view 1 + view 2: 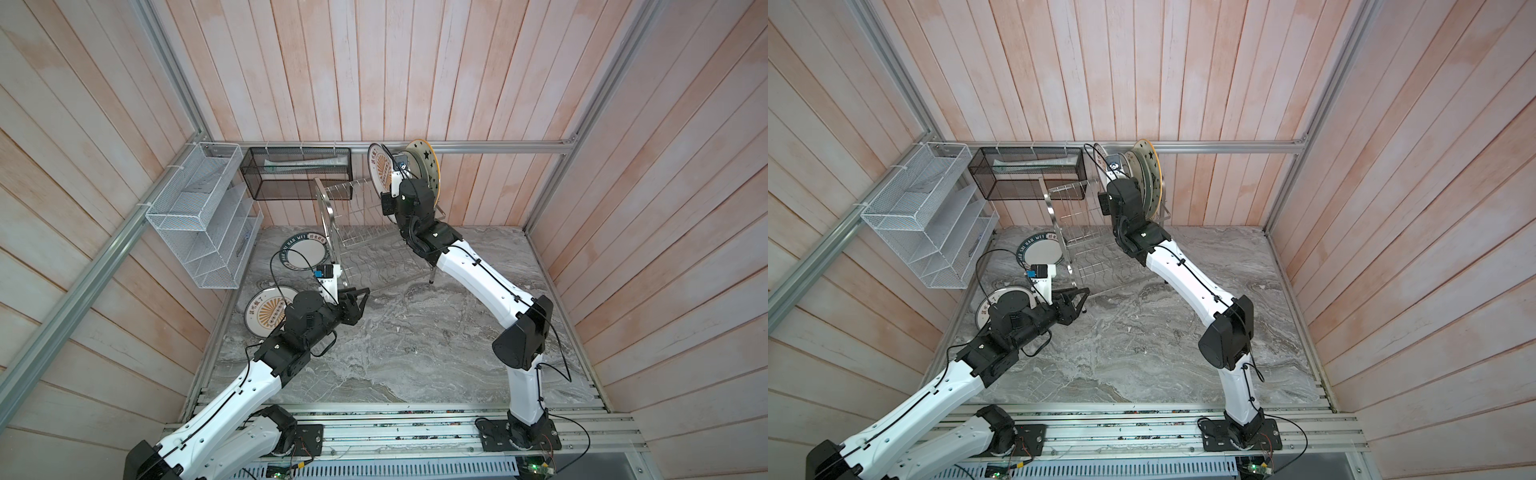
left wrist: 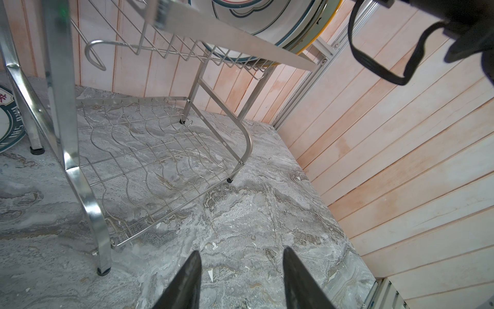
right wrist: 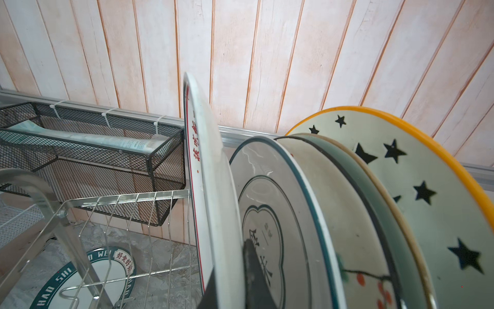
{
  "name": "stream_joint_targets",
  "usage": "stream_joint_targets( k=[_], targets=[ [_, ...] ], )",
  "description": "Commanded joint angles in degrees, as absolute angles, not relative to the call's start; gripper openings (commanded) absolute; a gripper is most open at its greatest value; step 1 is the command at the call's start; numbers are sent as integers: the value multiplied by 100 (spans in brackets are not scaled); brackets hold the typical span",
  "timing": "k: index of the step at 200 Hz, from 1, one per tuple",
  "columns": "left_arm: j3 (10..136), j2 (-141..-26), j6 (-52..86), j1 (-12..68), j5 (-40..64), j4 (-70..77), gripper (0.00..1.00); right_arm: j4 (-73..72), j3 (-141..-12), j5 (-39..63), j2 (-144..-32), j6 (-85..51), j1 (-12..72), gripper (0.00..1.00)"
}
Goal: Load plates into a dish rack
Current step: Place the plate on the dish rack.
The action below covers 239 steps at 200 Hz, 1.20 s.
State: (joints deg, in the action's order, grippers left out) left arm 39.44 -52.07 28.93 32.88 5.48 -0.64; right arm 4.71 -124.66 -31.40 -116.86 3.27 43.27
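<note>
**Right claw clamps a plate at the rack's top tier; left claw hangs open**

Right wrist view: our right claw [image 3: 230, 287] is clamped on the rim of the held plate [image 3: 207, 174], which is white, upright and edged with red lettering. Just beside the claw, more plates stand on edge in the dish rack [image 3: 120, 206]. They are a teal-rimmed plate [image 3: 278, 208] with dark characters, a cream one, a pale blue-green one, and the star plate [image 3: 433, 192] (orange rim, black stars) farthest from the claw. We cannot tell whether the held plate's lower edge sits in a slot. On the claw's other side hangs the black mesh basket [image 3: 93, 166], holding a pale rolled packet [image 3: 88, 140].

Left wrist view: our left claw [image 2: 242, 251] gapes with nothing between its fingers, over the grey marble table [image 2: 267, 214]. Ahead of it is the rack's wavy-wired lower tier, and the plates stand on the tier above.

In the top left view the held plate shows an orange sunburst face. Near the left claw two plates lie flat on the table: the ringed plate [image 1: 305, 254] by the rack's arched end, and the sunburst plate [image 1: 262, 313], partly under the arm behind the claw.
</note>
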Motion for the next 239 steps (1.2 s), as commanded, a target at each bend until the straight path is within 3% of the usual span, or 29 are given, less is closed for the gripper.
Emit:
stream_joint_targets(
  k=[1, 239],
  targets=[
    [3857, -5112, 2893, 3254, 457, -13, 50, 475, -12690, -3265, -11768, 345, 4377, 0],
    [3753, -5033, 2953, 3243, 465, 72, 50, 379, -11903, -3239, -11494, 245, 4395, 0]
  ],
)
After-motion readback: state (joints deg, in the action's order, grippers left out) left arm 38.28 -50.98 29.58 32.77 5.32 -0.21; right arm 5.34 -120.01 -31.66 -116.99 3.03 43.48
